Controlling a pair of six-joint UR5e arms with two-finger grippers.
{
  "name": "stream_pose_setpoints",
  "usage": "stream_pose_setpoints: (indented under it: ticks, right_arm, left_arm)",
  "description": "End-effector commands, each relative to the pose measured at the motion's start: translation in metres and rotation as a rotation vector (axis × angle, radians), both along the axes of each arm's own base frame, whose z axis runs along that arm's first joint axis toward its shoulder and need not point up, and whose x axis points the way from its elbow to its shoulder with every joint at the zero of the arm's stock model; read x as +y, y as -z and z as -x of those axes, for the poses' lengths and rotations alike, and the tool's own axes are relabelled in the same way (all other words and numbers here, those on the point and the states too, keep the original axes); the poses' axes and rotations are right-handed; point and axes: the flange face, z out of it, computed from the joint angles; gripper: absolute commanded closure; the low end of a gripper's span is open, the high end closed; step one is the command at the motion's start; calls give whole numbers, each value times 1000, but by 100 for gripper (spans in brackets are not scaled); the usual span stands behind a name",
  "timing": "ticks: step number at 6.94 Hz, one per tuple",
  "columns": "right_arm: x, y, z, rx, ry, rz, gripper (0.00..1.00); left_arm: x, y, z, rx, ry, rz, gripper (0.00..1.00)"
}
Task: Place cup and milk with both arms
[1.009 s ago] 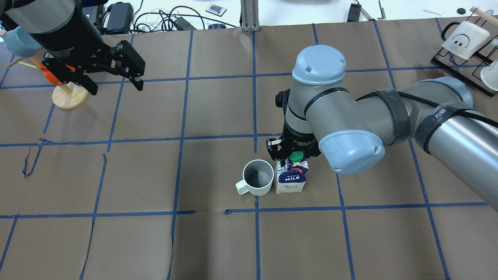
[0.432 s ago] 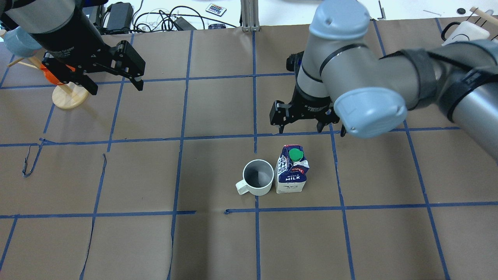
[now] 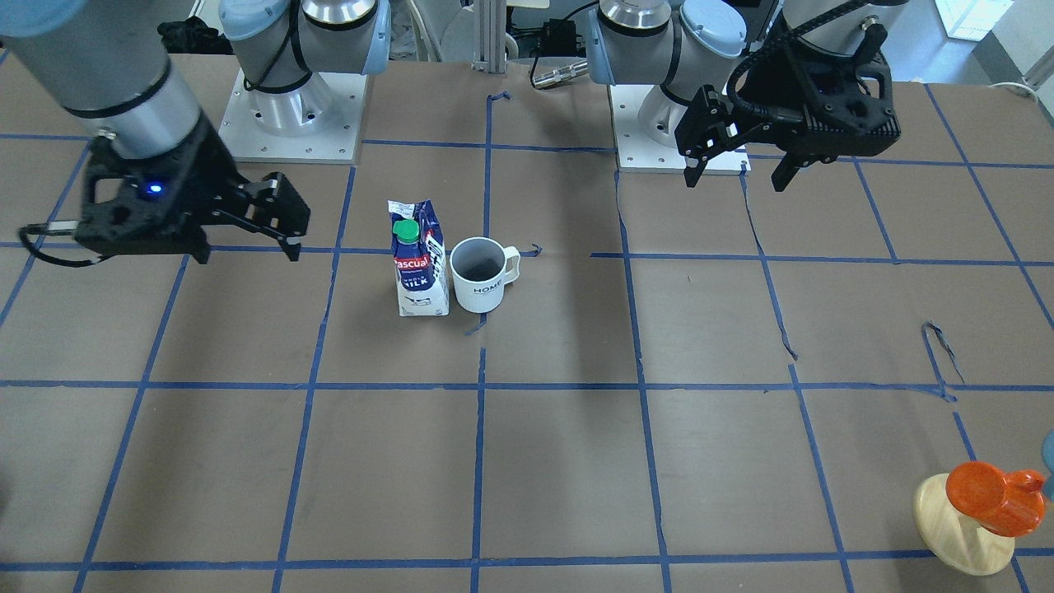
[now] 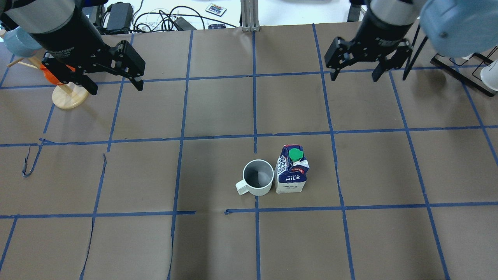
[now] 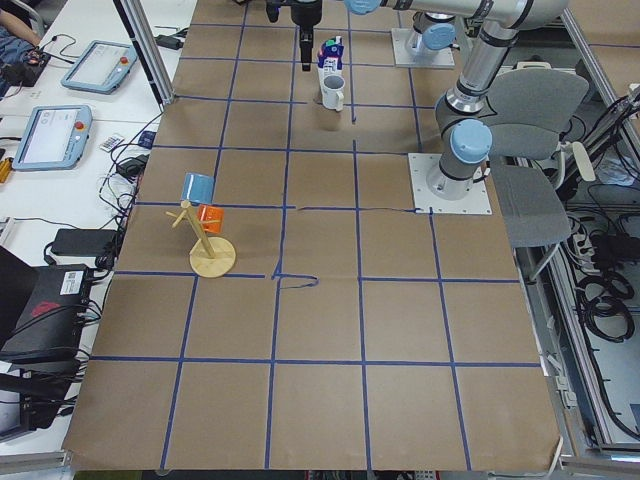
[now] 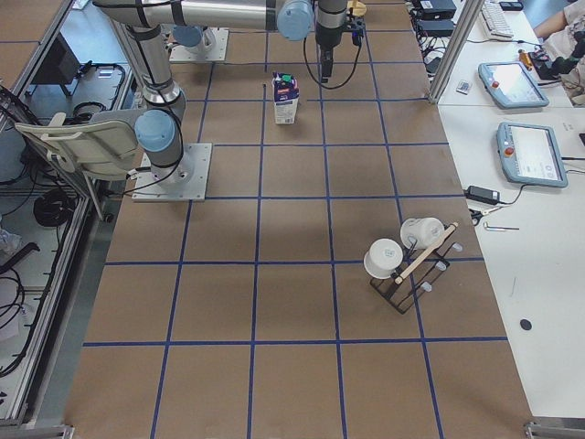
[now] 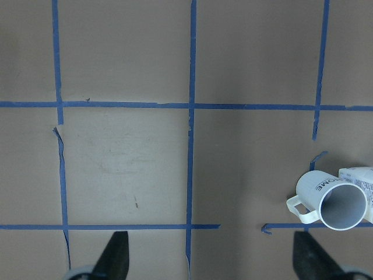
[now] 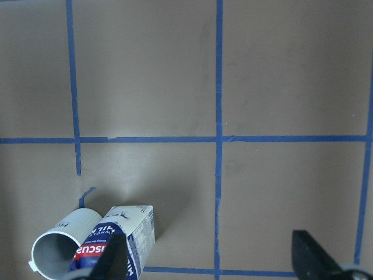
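Cup (image 4: 257, 177) and milk carton (image 4: 291, 175) stand upright in the lower centre of the overhead view. The carton is on the cup's right, so close that they look to be touching (no gap shows from either fixed camera). The cup's handle points to the lower left of that frame, and the carton's green cap (image 4: 295, 154) sits on a somewhat crumpled gable. Both rest on the brown tabletop (image 4: 218, 109), near a crossing of blue tape lines.

Neither arm holds anything. The left tool (image 4: 116, 89) hangs at the upper left of the overhead frame, fingers spread wide and empty. The right tool (image 4: 355, 77) hangs at the upper right, likewise spread and empty, well apart from the pair.

By my reading the placing is done, so the risks lie in spoiling it. The carton looks light and tall for its base, so an arm passing low over the centre could tip it against the cup. If either item needed regrasping, no finger would fit between them, and a tool closing around one would likely shove the other. The left tool also overlaps an orange piece (image 4: 49, 77) on a wooden stand (image 4: 70, 97) in the overhead view. It hangs well above the table, so only a careless descent there might knock the stand.
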Motion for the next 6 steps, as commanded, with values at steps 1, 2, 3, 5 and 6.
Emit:
stream_pose_setpoints:
  ticks: [1,2,3,5,6]
  right_arm:
    - [17,-64,-11,9,-51,85,0]
    - [28,-77,-18,8,-45,116,0]
    - [38,-78,-25,-1,-52,122,0]
    - [35,-56,-16,84,-81,70,0]
    - [28,-53,-17,67,-82,87,0]
  left_arm:
    - [0,0,0,0,0,1,0]
    - [0,0,0,0,0,1,0]
    - [0,0,0,0,0,-1,0]
    - [0,0,0,-2,9,-1,0]
    - [0,1,-1,-9,40,-1,0]
